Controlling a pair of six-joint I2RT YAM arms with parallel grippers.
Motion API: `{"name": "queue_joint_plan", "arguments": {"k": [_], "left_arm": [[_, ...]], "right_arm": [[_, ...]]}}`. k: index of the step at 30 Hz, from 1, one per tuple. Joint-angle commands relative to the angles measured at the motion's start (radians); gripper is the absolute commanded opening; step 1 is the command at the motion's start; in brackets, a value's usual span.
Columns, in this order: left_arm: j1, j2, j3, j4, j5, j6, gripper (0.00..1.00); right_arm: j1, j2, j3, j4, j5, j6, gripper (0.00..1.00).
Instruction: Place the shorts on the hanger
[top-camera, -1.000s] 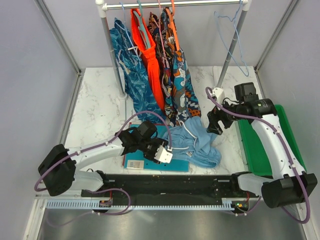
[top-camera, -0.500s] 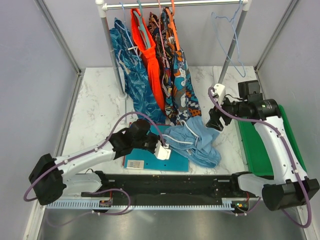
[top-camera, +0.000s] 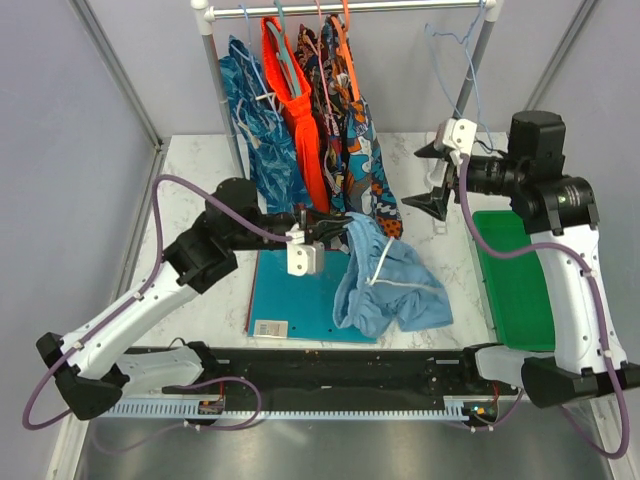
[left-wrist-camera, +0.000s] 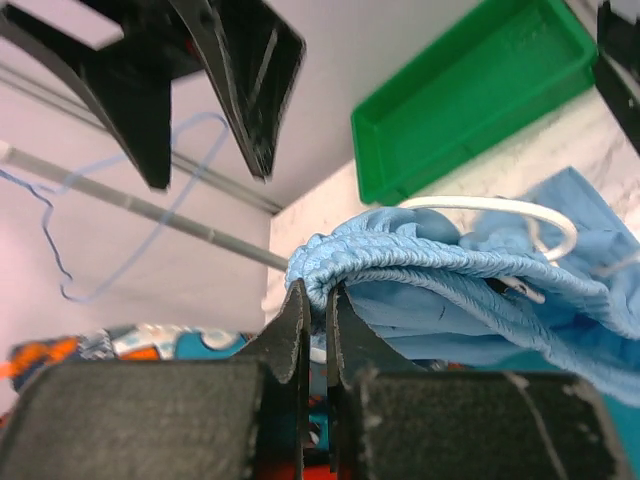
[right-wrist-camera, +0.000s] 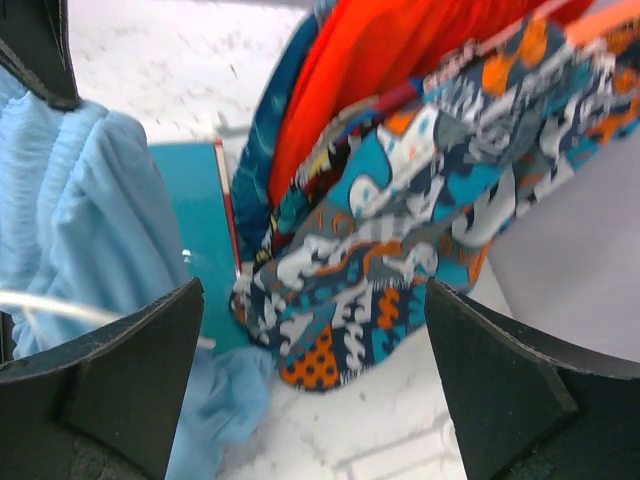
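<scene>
The light blue shorts (top-camera: 388, 282) hang from their gathered waistband, lower part still on the table, white drawstring (top-camera: 385, 270) showing. My left gripper (top-camera: 326, 226) is shut on that waistband (left-wrist-camera: 372, 262), and in the left wrist view its jaws (left-wrist-camera: 317, 296) pinch the fabric edge. The pale blue wire hanger (top-camera: 476, 90) hangs on the rail at the right end and shows faintly in the left wrist view (left-wrist-camera: 66, 292). My right gripper (top-camera: 432, 178) is raised and wide open to the right of the shorts, below the hanger. Nothing is between its fingers (right-wrist-camera: 310, 340).
Patterned and orange shorts (top-camera: 310, 120) hang on the rack's left part, and the right wrist view looks straight at them (right-wrist-camera: 400, 230). A rack post (top-camera: 455, 120) slants beside my right gripper. A green tray (top-camera: 520, 290) sits at the right. A teal board (top-camera: 290, 300) lies under the shorts.
My left gripper shut on the waistband and lifted the shorts up and toward the rack. My right gripper rose toward the hanger and opened wider.
</scene>
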Motion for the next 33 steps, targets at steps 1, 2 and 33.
{"name": "queue_joint_plan", "arguments": {"k": [1,2,33], "left_arm": [[0.007,0.061,0.137,-0.002,0.152,-0.103,0.02],[0.008,0.067,0.156,-0.009,0.165,-0.108,0.02],[0.019,0.048,0.098,0.056,0.191,-0.261,0.19]], "right_arm": [[0.047,0.063,0.078,0.002,-0.163,0.023,0.98],[0.083,0.062,0.07,-0.003,-0.161,0.019,0.98],[0.446,0.106,-0.088,-0.12,0.0,0.074,0.0]]}}
